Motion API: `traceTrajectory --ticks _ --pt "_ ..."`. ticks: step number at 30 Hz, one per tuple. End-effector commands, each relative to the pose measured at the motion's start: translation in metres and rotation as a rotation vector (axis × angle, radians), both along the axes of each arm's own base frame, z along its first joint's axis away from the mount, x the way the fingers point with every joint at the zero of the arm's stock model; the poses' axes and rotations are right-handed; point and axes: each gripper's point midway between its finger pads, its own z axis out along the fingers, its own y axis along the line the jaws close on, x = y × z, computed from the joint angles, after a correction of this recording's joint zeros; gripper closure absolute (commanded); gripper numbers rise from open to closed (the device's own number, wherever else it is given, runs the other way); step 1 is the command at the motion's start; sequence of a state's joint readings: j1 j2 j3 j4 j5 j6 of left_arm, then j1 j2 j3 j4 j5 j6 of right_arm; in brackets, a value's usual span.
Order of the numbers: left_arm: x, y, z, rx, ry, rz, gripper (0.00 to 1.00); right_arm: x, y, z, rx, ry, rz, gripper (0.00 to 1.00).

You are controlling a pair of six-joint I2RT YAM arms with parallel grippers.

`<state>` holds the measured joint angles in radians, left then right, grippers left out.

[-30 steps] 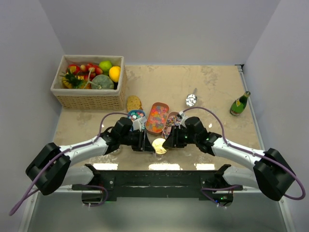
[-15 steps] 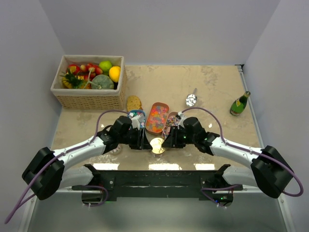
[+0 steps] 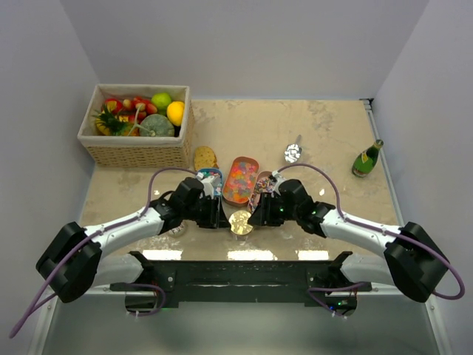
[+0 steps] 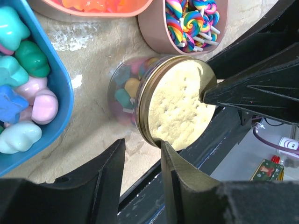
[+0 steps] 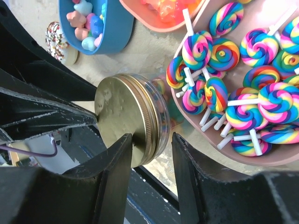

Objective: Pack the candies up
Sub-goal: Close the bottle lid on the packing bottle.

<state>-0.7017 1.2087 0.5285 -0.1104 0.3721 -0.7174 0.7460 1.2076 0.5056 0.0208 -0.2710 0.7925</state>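
The left arm (image 3: 122,228) and right arm (image 3: 362,225) have white links between bulky black joints. A lilac cable (image 3: 154,183) loops along each. Their jaws are matte black.

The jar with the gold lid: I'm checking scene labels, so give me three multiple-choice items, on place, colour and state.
1. The jar stands: A in the basket; B next to the bottle; C beside the lollipop tray.
2. The tray holding pastel candies is: A yellow; B blue; C black.
3. The gold lid: A sits on the jar; B lies on the table; C hangs in a gripper.
C: both wrist views show them side by side. B: its wall is blue. A: it caps the jar.
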Motion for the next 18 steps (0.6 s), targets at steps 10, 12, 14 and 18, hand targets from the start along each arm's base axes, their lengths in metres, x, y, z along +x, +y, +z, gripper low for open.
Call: traceTrajectory --ticks 10,12,14,18 --pt "0.018 -0.002 0.009 0.021 -0.075 0.016 0.59 0.016 -0.011 -0.006 -0.129 -0.039 -0.072 0.68" --pt "0.019 -0.002 0.011 0.020 -0.086 0.017 0.58 0.018 -0.014 -0.008 -0.145 -0.037 -0.085 0.69" --pt "0.021 -0.002 0.014 0.017 -0.099 0.015 0.57 0.019 -0.016 -0.013 -0.164 -0.032 -0.094 0.69" --pt "0.026 -0.001 0.016 0.026 -0.126 0.031 0.55 0.021 -0.016 -0.019 -0.198 -0.029 -0.098 0.70"
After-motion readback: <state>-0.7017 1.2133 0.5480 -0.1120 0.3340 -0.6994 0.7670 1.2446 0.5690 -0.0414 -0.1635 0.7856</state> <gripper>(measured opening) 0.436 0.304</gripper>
